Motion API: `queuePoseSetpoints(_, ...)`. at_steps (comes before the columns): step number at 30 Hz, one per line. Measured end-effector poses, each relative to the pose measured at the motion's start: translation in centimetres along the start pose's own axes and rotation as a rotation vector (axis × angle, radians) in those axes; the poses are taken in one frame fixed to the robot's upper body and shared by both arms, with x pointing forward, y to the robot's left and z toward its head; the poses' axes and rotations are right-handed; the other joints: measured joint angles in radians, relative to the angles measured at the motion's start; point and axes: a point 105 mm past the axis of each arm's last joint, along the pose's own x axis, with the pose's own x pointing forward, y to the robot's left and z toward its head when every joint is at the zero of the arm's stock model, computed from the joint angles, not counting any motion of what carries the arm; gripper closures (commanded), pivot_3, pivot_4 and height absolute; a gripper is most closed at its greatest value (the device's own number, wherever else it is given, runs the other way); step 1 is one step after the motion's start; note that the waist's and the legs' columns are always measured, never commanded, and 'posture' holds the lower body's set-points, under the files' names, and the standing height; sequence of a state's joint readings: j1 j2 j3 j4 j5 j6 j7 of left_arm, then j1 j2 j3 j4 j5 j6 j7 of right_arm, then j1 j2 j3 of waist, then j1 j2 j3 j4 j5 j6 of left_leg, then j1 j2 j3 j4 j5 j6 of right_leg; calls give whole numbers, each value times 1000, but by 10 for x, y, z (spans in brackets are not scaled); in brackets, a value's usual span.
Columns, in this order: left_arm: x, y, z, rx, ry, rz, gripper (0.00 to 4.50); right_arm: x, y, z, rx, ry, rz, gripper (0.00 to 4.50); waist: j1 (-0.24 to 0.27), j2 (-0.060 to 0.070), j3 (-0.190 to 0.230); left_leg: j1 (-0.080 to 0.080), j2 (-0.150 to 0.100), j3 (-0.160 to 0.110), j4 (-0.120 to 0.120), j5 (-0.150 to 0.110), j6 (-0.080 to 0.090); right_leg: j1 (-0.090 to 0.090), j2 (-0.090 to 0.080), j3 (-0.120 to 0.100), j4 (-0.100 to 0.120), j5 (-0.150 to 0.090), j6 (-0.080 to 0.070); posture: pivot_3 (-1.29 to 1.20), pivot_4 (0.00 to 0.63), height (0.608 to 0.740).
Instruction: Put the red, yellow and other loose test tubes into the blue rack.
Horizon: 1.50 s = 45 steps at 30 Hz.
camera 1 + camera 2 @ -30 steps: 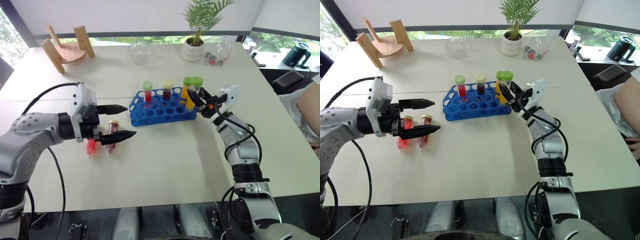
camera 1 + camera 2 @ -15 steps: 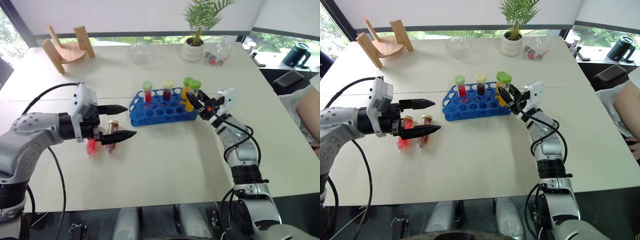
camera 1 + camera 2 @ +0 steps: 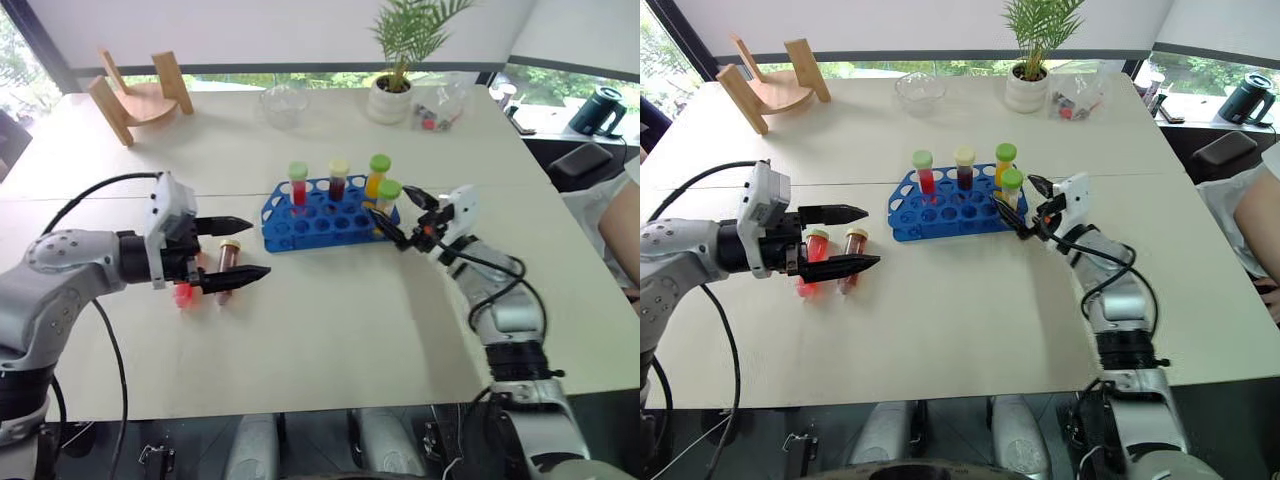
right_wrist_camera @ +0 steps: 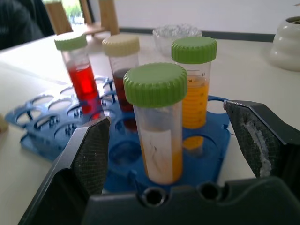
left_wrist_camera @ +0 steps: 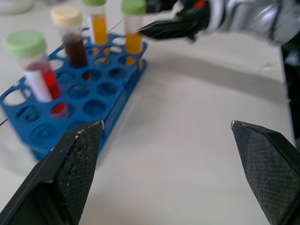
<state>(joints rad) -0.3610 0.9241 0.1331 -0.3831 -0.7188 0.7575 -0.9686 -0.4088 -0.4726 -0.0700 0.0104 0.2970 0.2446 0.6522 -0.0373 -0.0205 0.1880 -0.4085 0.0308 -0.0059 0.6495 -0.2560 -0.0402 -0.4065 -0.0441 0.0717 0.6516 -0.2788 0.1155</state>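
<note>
The blue rack point(image 3: 322, 222) stands mid-table and holds several upright test tubes: a red one with a green cap point(image 3: 297, 186), a dark red one with a cream cap point(image 3: 338, 180) and a yellow one with a green cap point(image 3: 376, 174). Another yellow, green-capped tube point(image 4: 161, 140) stands in the rack's near right corner. My right gripper point(image 3: 398, 213) is open around this tube, its fingers point(image 4: 89, 159) apart from it. Two loose tubes lie on the table to the left, one red point(image 3: 810, 264) and one dark red point(image 3: 851, 260). My left gripper point(image 3: 872, 237) hovers open well above them.
A wooden stand point(image 3: 140, 95) sits at the far left corner. A glass bowl point(image 3: 283, 103), a potted plant point(image 3: 392, 95) and a clear bag of small items point(image 3: 440, 110) line the far edge. A person's arm point(image 3: 620, 225) shows at the right edge.
My right gripper has opened and let go of the yellow tube, which now stands upright in the rack. The gripper drew back slightly. The left arm has stayed in place.
</note>
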Motion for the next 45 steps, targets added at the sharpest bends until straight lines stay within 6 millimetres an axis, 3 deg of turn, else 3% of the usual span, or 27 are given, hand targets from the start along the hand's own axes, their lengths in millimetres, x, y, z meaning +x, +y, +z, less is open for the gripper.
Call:
queuePoseSetpoints(5,6,21,-3,-84,127,103,0,-36,10,28,-132,131,235,75,-3,0,0,0,0,0,1,0,0,1,1,0,0,0,0,0,150,740)
queuePoseSetpoints(8,2,31,-14,-181,298,186,0,-53,26,47,-225,188,428,75,-11,-1,0,1,1,-1,0,0,1,1,3,0,0,0,0,0,150,740)
queuePoseSetpoints(15,4,34,-33,-406,589,286,0,-46,47,92,-263,100,591,75,-6,-1,0,0,1,-2,1,0,1,0,3,0,1,0,0,0,150,740)
queuePoseSetpoints(24,-1,39,-40,-504,631,344,0,-42,54,84,-227,111,627,75,-3,-2,1,-1,0,-2,2,0,0,-1,-1,0,1,0,0,0,150,740)
queuePoseSetpoints(35,9,44,-59,-546,645,524,0,-54,65,92,-168,120,747,75,0,-2,0,-1,0,-3,3,0,0,-1,-1,0,2,0,0,0,150,740)
queuePoseSetpoints(43,20,41,-70,-579,633,591,0,-54,65,93,-165,117,739,75,1,-2,0,-1,-1,-2,4,0,-1,-1,-1,0,3,0,0,0,150,740)
queuePoseSetpoints(45,20,40,-76,-596,641,604,553,-53,64,93,-168,115,731,0,1,-2,0,-1,-1,-2,4,1,-1,-1,-1,0,3,0,0,0,150,740)
